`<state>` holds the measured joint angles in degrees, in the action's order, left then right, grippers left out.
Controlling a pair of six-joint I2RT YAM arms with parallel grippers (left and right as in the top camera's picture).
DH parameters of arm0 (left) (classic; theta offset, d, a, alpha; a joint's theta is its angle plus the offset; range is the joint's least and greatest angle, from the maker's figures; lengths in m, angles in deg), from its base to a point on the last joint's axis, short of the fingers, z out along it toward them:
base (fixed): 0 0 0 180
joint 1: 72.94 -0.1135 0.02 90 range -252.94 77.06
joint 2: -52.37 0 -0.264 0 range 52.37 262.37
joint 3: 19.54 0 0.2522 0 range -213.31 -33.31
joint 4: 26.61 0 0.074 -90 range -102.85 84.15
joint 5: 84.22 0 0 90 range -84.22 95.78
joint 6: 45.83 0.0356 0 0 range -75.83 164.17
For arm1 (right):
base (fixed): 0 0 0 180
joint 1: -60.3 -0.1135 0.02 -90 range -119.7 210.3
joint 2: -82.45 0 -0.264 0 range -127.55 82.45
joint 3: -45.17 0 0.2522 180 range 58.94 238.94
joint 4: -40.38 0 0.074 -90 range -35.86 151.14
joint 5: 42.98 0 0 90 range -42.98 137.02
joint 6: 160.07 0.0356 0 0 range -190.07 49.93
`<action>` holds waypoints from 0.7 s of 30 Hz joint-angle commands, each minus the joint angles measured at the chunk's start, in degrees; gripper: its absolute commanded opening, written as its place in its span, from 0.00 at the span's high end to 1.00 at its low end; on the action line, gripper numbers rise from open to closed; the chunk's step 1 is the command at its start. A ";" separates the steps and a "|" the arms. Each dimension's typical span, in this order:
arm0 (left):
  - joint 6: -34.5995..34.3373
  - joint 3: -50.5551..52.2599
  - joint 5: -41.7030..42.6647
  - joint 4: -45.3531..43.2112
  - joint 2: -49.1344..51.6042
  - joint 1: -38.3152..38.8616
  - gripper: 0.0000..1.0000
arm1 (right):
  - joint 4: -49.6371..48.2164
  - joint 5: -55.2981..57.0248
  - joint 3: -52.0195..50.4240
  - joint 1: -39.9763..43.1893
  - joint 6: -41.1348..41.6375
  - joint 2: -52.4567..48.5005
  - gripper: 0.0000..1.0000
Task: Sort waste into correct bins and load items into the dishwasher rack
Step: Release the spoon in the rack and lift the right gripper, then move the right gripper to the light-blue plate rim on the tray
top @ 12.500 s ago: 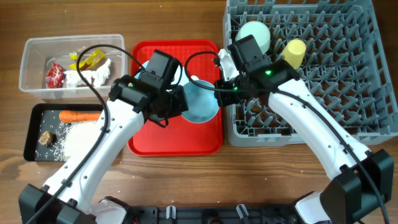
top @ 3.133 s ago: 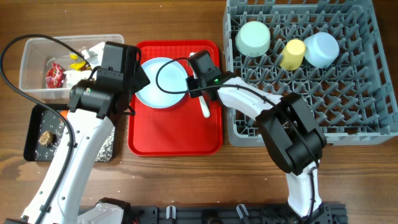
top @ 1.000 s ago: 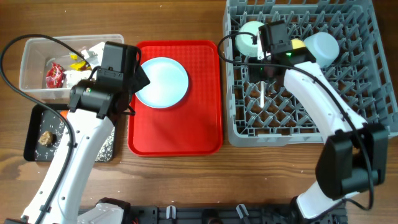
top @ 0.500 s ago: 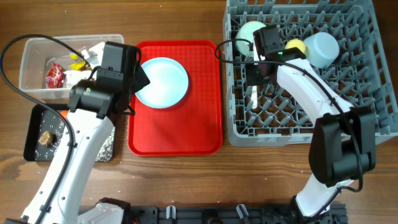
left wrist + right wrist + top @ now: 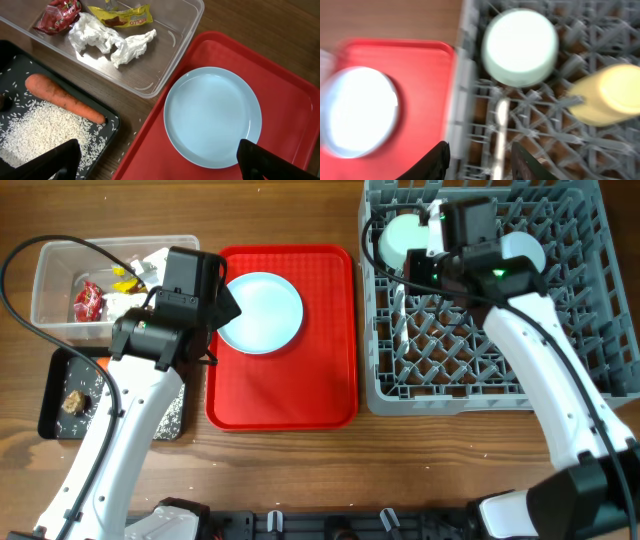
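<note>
The light blue plate [image 5: 212, 117] is the one item not yet in the dishwasher rack [image 5: 560, 330]. It lies flat on the red serving tray [image 5: 280, 75], below and just ahead of the left gripper [image 5: 157, 150], whose fingers [image 5: 62, 160] stand wide apart with nothing between them. The plate looks rigid, glossy and probably light, likely plastic or melamine, so it should not flex but may slide on the tray's smooth floor. With so little gap under the plate, the raised rim is the only place to take hold, one finger over its edge and one beneath; a pinch on the near edge, closest to the fingers, seems the shortest reach. The right gripper [image 5: 480, 155] hangs over the rack with its fingers parted and empty. Below and between them the white spoon [image 5: 500, 127] lies in the lattice, with the pale green bowl [image 5: 521, 40] beyond the fingertips and the yellow cup [image 5: 612, 95] off to the right-hand finger's side. As for writing, the yellow wrapper [image 5: 122, 12] in the clear tub [image 5: 185, 30], far past the left-hand finger, carries dark print, too small to read, and the red wrapper [image 5: 57, 12] shows nothing legible.
</note>
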<state>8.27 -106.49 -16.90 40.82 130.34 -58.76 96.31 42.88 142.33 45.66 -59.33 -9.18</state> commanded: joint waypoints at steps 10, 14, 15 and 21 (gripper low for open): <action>-0.52 -0.44 -0.96 0.00 -1.16 -0.20 0.00 | -11.65 -6.47 0.70 -14.29 12.22 -13.99 0.58; -0.52 -0.44 -0.96 0.00 -1.16 -0.20 0.00 | -17.31 -4.76 0.70 -17.84 12.85 -21.40 0.00; -0.52 -0.44 -0.96 0.00 -1.16 -0.20 0.00 | -19.15 -6.38 0.70 -18.23 13.44 -23.50 0.00; -0.52 -0.44 -0.96 0.00 -1.16 -0.20 0.00 | -27.89 -7.15 0.70 -18.29 13.18 -32.54 0.18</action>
<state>8.27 -106.49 -16.90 40.82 130.34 -58.76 71.33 36.08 142.42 27.26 -46.74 -38.73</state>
